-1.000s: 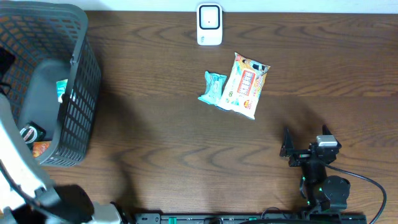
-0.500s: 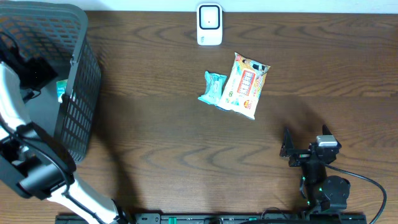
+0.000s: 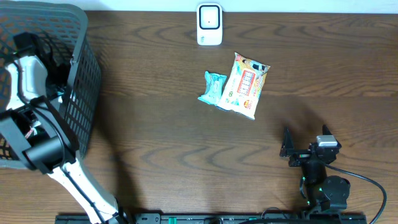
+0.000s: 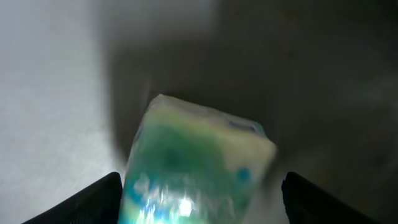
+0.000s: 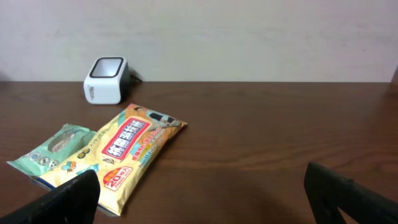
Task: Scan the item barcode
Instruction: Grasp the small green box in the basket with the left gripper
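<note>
Left arm is swinging in from outside the grey mesh basket [image 3: 82, 93] and is now reaching down inside it; a second ago it was high up at the overhead picture's left edge, half a second ago it was over the rim; left gripper [image 4: 200, 198] is now hanging wide open just above a green-and-white packet [image 4: 194, 163] on the basket floor, one finger either side, holding nothing yet; wrist view is blurring, so contact cannot be told; a teal packet edge is showing in the overhead inside the basket by its mesh wall, probably the same item, not certain.

Right gripper [image 5: 202, 196] is not moving, parked well away from the basket, jaws spread fully, empty; barcode scanner [image 3: 209, 25], yellow wipes pack [image 3: 245, 85] and small teal pouch [image 3: 213, 88] are lying unchanged on the table outside the basket.

Meaning: arm is setting up the pick of the next item; nothing is getting scanned yet; closing on the packet and lifting it clear of the basket wall is likely coming next; tilted, glossy wrapper may be slipping.
</note>
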